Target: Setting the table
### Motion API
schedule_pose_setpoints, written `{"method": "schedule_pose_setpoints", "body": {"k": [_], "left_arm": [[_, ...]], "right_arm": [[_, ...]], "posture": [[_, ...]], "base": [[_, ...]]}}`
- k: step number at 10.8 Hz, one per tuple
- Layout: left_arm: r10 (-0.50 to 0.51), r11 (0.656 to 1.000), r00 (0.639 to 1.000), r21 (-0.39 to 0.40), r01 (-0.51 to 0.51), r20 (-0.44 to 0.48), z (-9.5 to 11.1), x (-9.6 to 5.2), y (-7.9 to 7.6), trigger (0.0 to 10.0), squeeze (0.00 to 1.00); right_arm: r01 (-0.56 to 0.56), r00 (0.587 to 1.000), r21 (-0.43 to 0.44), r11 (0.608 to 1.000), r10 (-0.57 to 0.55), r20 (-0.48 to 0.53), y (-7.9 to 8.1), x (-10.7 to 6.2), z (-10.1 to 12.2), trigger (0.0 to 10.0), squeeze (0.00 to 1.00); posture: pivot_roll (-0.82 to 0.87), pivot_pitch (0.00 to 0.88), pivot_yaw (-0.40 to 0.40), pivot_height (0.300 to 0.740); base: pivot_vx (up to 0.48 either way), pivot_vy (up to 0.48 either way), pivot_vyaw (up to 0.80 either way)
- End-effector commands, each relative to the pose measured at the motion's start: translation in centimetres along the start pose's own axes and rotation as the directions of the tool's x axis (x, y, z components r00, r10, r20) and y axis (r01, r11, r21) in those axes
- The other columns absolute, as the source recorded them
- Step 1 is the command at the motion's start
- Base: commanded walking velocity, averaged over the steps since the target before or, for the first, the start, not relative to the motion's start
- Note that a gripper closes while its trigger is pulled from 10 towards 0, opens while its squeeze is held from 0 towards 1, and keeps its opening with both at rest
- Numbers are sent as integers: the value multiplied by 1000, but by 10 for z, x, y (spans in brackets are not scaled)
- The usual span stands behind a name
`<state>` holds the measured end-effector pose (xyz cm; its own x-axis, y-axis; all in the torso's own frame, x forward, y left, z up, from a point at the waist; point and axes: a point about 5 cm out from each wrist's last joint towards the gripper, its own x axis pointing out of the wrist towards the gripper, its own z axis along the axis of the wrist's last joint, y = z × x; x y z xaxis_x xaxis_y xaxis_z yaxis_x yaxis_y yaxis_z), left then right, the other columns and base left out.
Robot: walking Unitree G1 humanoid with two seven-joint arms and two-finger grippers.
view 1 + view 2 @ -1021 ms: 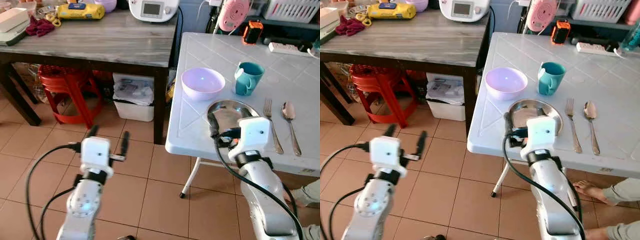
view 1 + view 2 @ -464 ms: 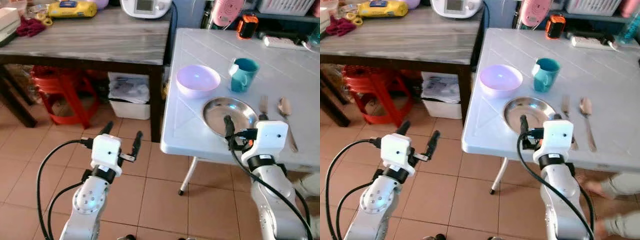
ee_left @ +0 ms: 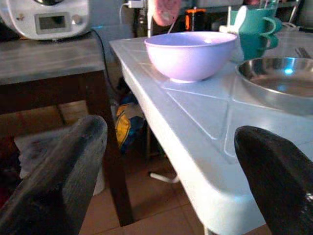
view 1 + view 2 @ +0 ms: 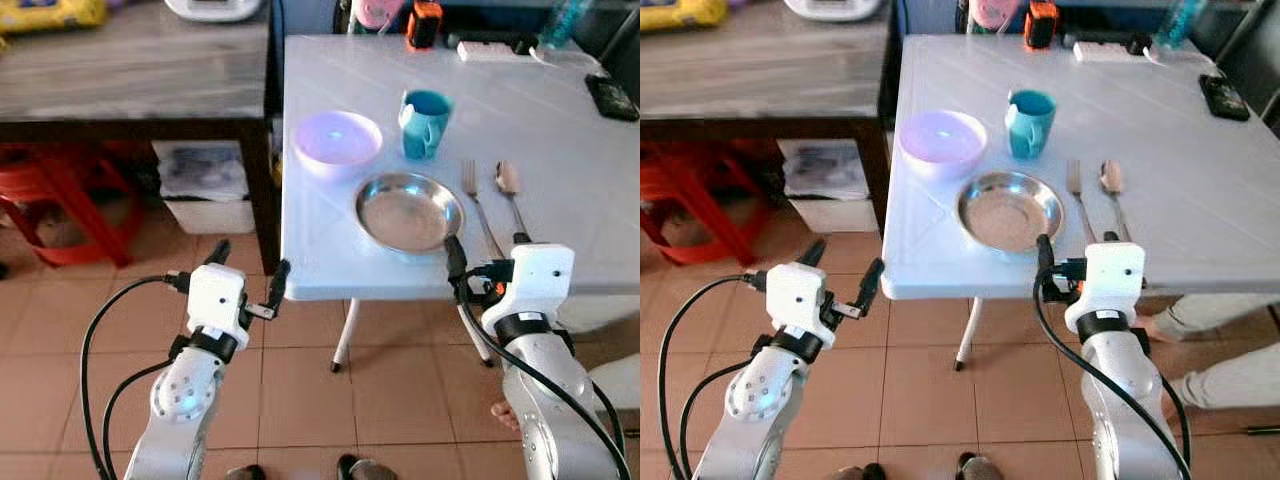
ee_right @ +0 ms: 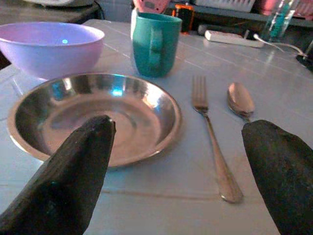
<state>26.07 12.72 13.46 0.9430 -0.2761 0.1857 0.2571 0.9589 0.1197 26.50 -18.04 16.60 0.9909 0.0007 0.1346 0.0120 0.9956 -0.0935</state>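
Head views: the camera is swinging to face the white surface squarely, where earlier it showed more of the wooden table. Steel plate near the front edge, lilac bowl and teal mug behind it, fork and spoon beside it.

Left wrist view: left end effector, fingers wide and empty, is facing the surface's front corner.

Right wrist view: right end effector, wide and empty, is hovering at the plate's near rim. The setting looks nearly laid.

No legible text, labels or nos. on any obj.
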Motion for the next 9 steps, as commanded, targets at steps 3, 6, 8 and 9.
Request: {"method": "schedule_pose_setpoints", "body": {"k": [3, 6, 8, 9], "left_arm": [[-25, 1000, 999, 9, 26, -36, -5, -5, -3, 10000, 0], [-43, 999, 999, 18, 44, -32, -2, -4, -5, 10000, 0], [-46, 999, 998, 16, 47, -37, -2, -6, -4, 10000, 0], [-62, 998, 997, 29, 63, -36, -1, -6, -6, 10000, 0]], "right_arm": [[10, 1000, -19, 1000, -10, -14, -5, -5, 0, 10000, 0], [21, 1000, -21, 1000, -22, -17, -9, 0, 2, 10000, 0], [49, 999, -15, 999, -49, -23, -20, 6, 3, 10000, 0], [65, 997, 16, 998, -64, -43, -24, 9, 1, 10000, 0]], "posture": [[-120, 259, 5, 740], [-115, 272, 5, 740], [-116, 283, 12, 740], [-115, 291, 15, 740]], "base": [[0, 0, 0], [0, 0, 0], [0, 0, 0], [0, 0, 0]]}}
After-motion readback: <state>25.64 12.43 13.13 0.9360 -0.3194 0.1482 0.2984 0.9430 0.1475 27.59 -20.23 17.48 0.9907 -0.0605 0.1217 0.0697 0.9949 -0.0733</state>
